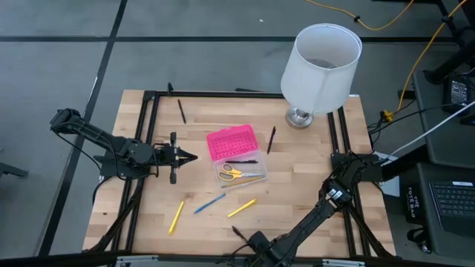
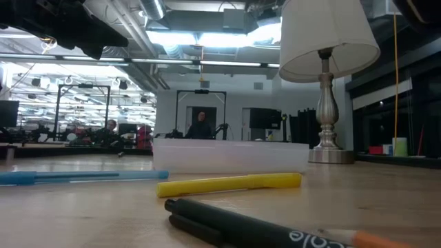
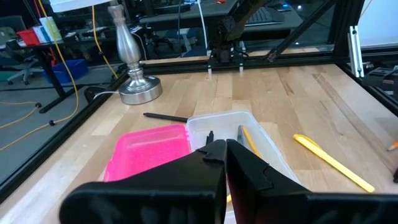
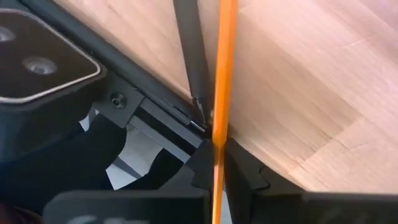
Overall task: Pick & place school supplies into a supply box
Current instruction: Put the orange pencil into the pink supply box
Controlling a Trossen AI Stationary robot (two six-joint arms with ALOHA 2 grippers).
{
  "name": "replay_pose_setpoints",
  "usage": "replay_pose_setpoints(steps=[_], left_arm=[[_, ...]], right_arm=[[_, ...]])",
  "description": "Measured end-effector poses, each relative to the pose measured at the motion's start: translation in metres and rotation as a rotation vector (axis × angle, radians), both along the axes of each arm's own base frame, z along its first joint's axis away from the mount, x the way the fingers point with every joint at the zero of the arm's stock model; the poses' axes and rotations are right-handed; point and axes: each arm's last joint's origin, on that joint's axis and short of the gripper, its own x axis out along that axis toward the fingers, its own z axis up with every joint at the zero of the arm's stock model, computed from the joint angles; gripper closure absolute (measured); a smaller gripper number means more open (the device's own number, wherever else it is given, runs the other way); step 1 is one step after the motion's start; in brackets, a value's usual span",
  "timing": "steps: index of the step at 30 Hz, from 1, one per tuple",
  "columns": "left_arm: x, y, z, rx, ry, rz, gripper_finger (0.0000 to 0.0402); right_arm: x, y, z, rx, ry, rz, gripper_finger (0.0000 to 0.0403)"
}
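Open box [image 1: 241, 173], lamp [image 1: 319, 70] well behind.

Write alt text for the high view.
Overhead, an open supply box with pink lid sits mid-table holding yellow-handled scissors. The shut left gripper waits beside it; the right gripper reaches the near edge. Two yellow pens and a blue one lie loose.

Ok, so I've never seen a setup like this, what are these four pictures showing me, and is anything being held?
Two robot arms work at a wooden table. One picture looks down from above, one sits at table level, and one rides on each wrist. An open box with a pink lid holds scissors; pens lie loose nearby, and a lamp stands behind. The left gripper is shut and empty. The right gripper looks closed on an orange pencil.
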Motion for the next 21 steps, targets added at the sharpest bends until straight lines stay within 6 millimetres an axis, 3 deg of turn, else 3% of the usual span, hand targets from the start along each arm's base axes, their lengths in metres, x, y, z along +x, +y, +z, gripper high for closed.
replay_pose_setpoints(steps=[12,21], left_arm=[[0.000,0.000,0.000,0.000,0.000,0.000,0.0396],[0.000,0.000,0.000,-0.008,-0.001,0.002,0.0396]], right_arm=[[-0.006,-0.006,0.013,-0.090,0.089,-0.039,0.0382],[-0.013,-0.015,0.046,-0.206,0.133,-0.023,0.0380]])
